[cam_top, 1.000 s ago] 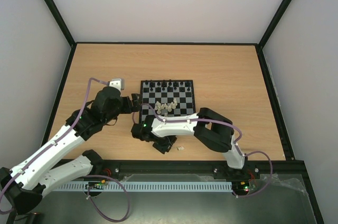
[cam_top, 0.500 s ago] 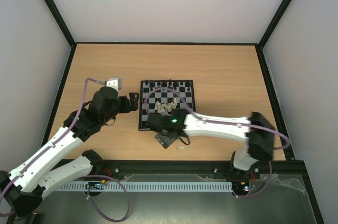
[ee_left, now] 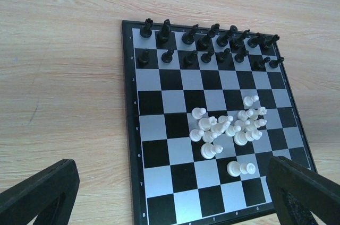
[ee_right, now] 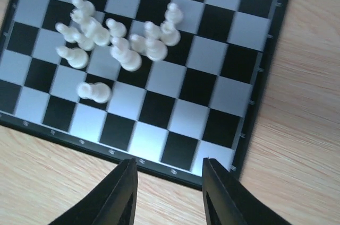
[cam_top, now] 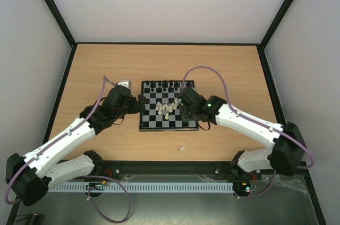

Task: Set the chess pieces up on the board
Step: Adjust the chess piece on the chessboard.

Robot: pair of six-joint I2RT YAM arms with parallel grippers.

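The board point(cam_top: 154, 120) lies mid-table, also seen in the left wrist view point(ee_left: 159, 93) and the right wrist view point(ee_right: 212, 93). Black chess pieces point(cam_top: 167, 85) point(ee_left: 207, 42) stand in two rows along its far side. White chess pieces point(cam_top: 167, 108) point(ee_left: 228, 127) point(ee_right: 117, 42) sit bunched near the middle, standing upright. One small white piece point(cam_top: 181, 148) lies on the table in front of the board. My left gripper point(cam_top: 139, 103) point(ee_left: 170, 204) is wide open at the board's left edge. My right gripper point(cam_top: 185, 107) point(ee_right: 168, 161) hovers over the near right part, open and holding nothing.
The wooden table point(cam_top: 228, 71) is ringed by a low black frame and white walls. Both arms reach in from the near edge, the right arm point(cam_top: 249, 124) crossing the table's right half.
The right arm has swung from the board's near-left corner round to its right side, and its jaws opened and partly closed. The left gripper moved slightly closer to the board.
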